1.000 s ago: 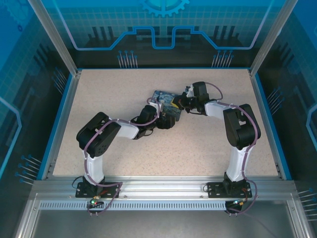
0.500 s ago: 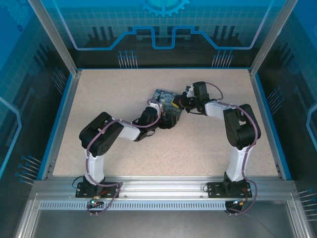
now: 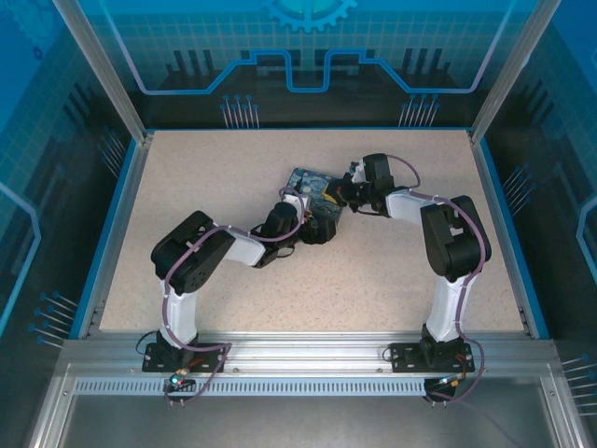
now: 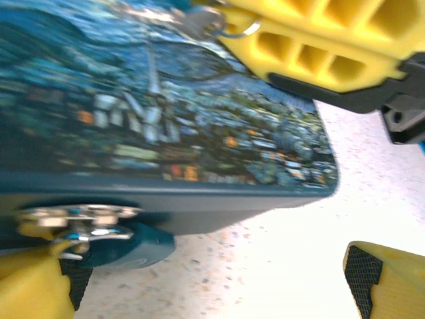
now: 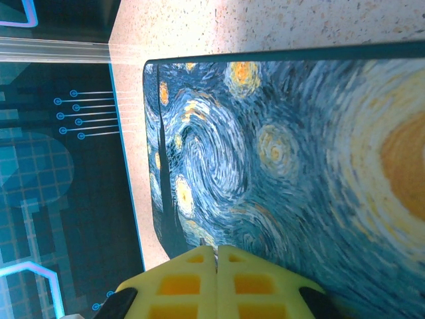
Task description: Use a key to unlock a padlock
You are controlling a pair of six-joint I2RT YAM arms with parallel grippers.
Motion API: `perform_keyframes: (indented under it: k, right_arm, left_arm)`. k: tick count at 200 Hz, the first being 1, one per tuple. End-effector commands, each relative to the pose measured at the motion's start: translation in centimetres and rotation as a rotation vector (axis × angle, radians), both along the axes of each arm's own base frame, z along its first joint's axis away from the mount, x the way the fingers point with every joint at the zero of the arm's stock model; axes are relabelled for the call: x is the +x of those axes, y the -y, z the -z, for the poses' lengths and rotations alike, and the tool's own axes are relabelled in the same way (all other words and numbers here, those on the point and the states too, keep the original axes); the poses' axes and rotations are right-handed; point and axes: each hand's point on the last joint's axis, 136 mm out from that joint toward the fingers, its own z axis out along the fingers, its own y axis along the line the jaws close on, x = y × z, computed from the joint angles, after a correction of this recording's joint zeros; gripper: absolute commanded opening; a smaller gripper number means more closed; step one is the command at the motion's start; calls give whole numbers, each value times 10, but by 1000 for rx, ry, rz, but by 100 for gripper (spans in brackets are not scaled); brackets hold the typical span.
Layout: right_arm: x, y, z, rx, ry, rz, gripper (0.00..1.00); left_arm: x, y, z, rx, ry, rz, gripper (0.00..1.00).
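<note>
From above, the box (image 3: 304,180) is seen mid-table, with the left gripper (image 3: 315,222) at its 6 o'clock and the right gripper (image 3: 338,194) at 3 o'clock. At the left wrist, the fingers are spread wide. The padlock (image 4: 123,244) is seen at 8 o'clock, beside one finger. The key (image 4: 192,18) is pinched at 12 o'clock. At the right wrist, the fingers are pressed together.

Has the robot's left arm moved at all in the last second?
Yes, slightly. The left arm's dark elbow has shifted right, away from the table's blue left rail and toward the printed box.
</note>
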Motion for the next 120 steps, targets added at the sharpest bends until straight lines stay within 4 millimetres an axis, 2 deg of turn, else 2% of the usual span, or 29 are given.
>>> perform_keyframes:
  k: [1, 26, 87, 120]
  right_arm:
    - [-10, 8, 28, -51, -91, 8, 0]
    - [-10, 7, 29, -50, -93, 6, 0]
    - [-10, 8, 29, -49, -94, 9, 0]
    - [-9, 8, 29, -49, -92, 8, 0]
  left_arm:
    - [-26, 22, -3, -107, -70, 108, 99]
    - [-23, 22, -7, -136, -70, 88, 99]
    - [-12, 10, 0, -127, -74, -1, 99]
    - [-15, 0, -10, -127, -62, -25, 99]
